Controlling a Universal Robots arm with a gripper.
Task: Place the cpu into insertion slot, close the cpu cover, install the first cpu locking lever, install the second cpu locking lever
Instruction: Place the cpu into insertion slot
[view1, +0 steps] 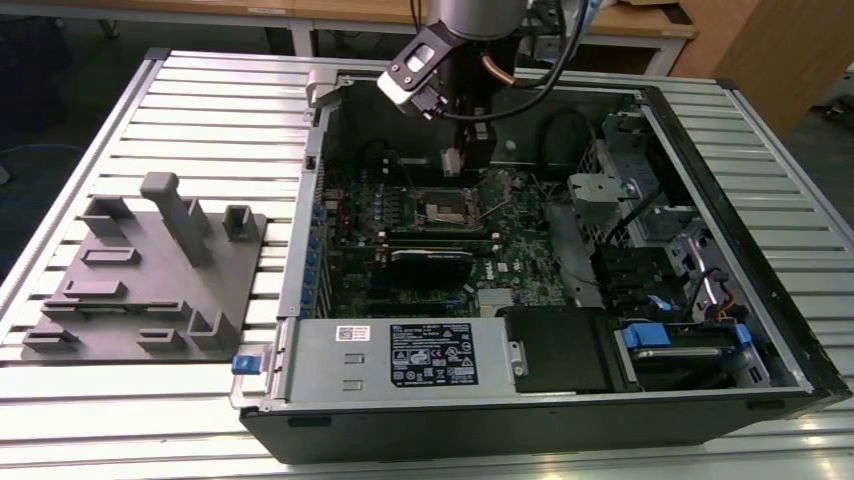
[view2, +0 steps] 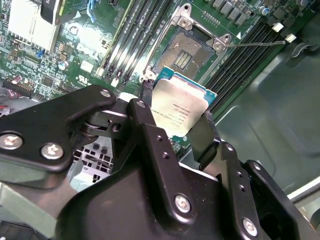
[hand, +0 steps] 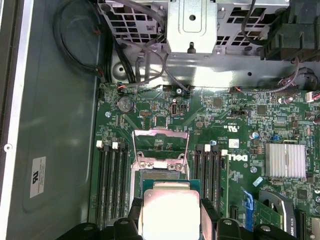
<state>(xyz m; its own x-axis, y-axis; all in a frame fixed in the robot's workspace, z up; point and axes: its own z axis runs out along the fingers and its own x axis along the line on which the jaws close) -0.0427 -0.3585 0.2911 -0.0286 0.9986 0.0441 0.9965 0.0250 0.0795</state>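
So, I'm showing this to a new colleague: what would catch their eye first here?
Most likely the cpu, its silvery face clamped in the black gripper above the motherboard. Just beyond it lies the insertion slot, open and empty. In the exterior view, the open computer case dominates the slatted table.

Workshop: slatted metal bench (view1: 200, 92), wooden desks (view1: 643, 24).

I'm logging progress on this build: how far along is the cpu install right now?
Nothing is finished yet. In hand: the gripper is shut on the cpu, held clear of the insertion slot, whose dark centre is bare. Left: seating the chip, closing the cpu cover, which stands open, and fastening both locking levers; one wire lever is swung out to the side.
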